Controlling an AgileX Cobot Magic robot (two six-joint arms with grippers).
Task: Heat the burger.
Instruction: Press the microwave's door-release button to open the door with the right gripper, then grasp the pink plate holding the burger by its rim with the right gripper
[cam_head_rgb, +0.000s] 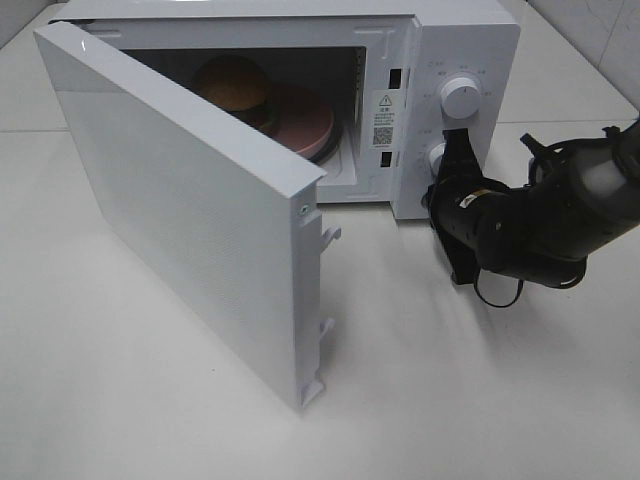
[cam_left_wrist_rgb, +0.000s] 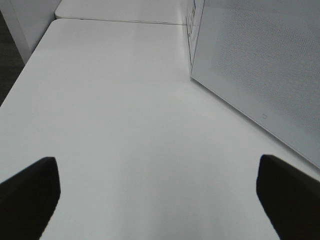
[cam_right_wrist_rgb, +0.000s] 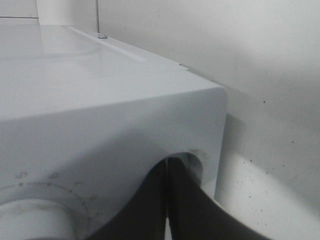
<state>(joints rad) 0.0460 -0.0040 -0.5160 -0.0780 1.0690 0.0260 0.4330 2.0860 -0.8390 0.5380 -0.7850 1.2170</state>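
The burger (cam_head_rgb: 232, 84), with a golden-brown bun, sits on a pink plate (cam_head_rgb: 305, 120) inside the white microwave (cam_head_rgb: 470, 40), whose door (cam_head_rgb: 190, 200) stands wide open. My right gripper (cam_head_rgb: 455, 140) is at the control panel, beside the lower knob (cam_head_rgb: 437, 155) and below the upper knob (cam_head_rgb: 460, 97). In the right wrist view its fingers (cam_right_wrist_rgb: 185, 205) are pressed together with their tips against the panel, next to a dial knob (cam_right_wrist_rgb: 30, 220). My left gripper (cam_left_wrist_rgb: 160, 200) is open and empty over the bare table, left of the door (cam_left_wrist_rgb: 260, 65). It is out of the exterior high view.
The open door swings far out over the white table (cam_head_rgb: 450, 380) toward the front middle. The right arm (cam_head_rgb: 540, 220) lies low over the table in front of the microwave's right side. A tiled wall (cam_head_rgb: 600, 30) stands at the back right.
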